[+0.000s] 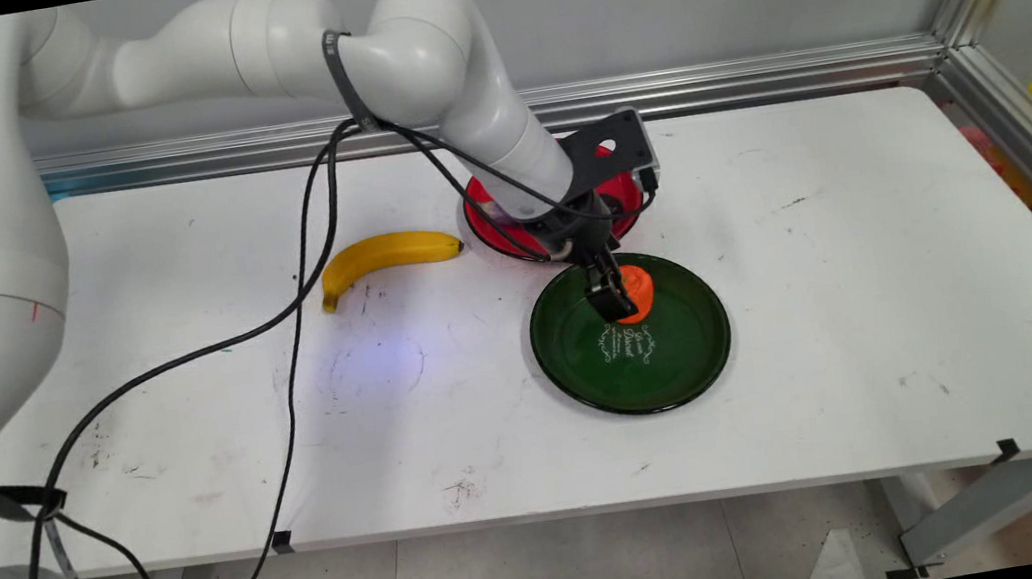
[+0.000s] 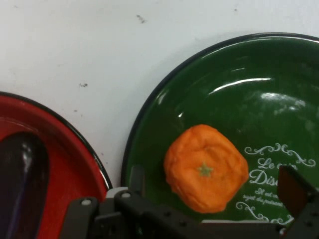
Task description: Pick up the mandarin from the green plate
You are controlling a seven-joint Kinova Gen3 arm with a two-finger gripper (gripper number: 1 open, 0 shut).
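You see orange fruit (image 2: 206, 168), squarish, soft-looking, small green star-shaped stem mark facing your hand camera, lying in green plate (image 2: 279, 69) near plate's rim. Pincer (image 2: 214, 194) sits low over it, fingers (image 2: 294, 191) spread wide on either side, not touching.

Glossy green plate (image 2: 209, 79); matt orange (image 2: 205, 167)
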